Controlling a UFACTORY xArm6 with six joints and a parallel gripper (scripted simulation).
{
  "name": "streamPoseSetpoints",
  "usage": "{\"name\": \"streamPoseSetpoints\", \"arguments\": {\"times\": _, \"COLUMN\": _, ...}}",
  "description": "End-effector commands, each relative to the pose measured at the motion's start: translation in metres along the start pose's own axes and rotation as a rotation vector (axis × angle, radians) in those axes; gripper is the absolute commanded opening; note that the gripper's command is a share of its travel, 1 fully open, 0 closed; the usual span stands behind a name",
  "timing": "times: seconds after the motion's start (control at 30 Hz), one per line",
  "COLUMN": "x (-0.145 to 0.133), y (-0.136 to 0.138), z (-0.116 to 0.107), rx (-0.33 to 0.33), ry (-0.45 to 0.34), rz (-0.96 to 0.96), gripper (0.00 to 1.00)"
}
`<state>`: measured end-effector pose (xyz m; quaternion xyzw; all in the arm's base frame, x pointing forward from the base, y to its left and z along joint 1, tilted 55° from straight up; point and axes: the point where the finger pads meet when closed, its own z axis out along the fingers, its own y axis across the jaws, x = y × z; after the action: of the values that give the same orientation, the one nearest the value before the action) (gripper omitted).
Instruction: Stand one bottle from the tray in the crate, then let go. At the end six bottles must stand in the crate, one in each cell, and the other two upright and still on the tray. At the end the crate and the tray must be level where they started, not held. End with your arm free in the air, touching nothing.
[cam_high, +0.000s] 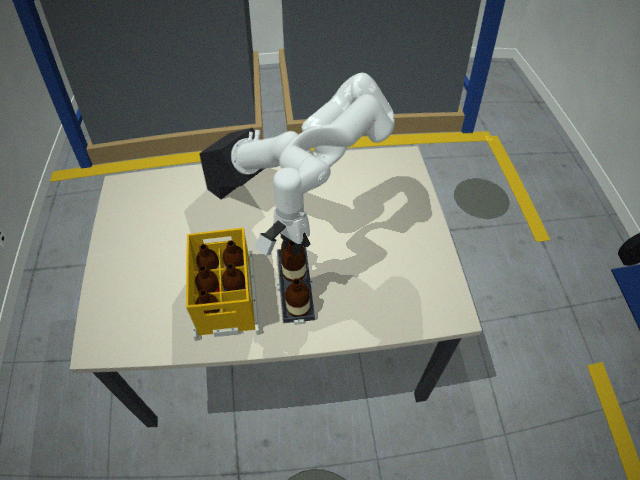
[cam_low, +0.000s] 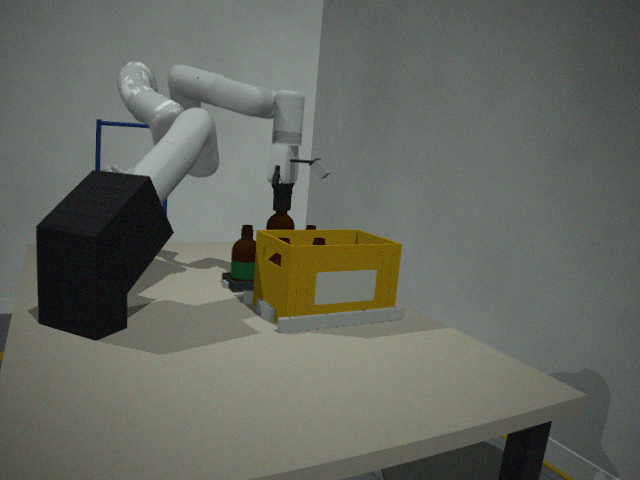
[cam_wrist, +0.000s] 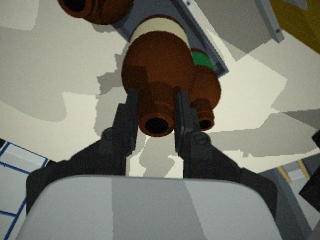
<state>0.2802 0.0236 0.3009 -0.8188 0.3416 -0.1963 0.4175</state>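
My gripper (cam_high: 294, 243) (cam_low: 282, 206) (cam_wrist: 157, 103) is shut on the neck of a brown bottle (cam_high: 293, 259) (cam_low: 280, 222) (cam_wrist: 157, 57) with a cream label. This bottle hangs upright a little above the middle of the tray (cam_high: 311, 316) (cam_low: 238, 284) (cam_wrist: 167, 7). Another cream-labelled bottle (cam_high: 297, 295) (cam_wrist: 105, 9) stands at the tray's front end. A green-labelled bottle (cam_low: 244, 253) (cam_wrist: 208, 90) stands at its other end. The yellow crate (cam_high: 222, 321) (cam_low: 305, 258) is level and holds several bottles; no bottle shows in its front right cell, whose floor is hidden.
Grey rails edge the crate, including one along its side (cam_low: 341, 318). The tray lies to the right of the crate in the top view, with a gap between them. The robot's black base (cam_high: 219, 167) (cam_low: 87, 263) stands on the table behind the crate.
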Motion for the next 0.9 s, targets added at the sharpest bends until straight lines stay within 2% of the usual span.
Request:
{"name": "streamPoseSetpoints", "arguments": {"times": 0.0, "x": 0.0004, "y": -0.0006, "z": -0.0055, "rx": 0.001, "ry": 0.001, "rz": -0.002, "gripper": 0.0}}
{"name": "streamPoseSetpoints", "arguments": {"times": 0.87, "x": 0.0003, "y": -0.0005, "z": -0.0146, "rx": 0.001, "ry": 0.001, "rz": -0.002, "gripper": 0.0}}
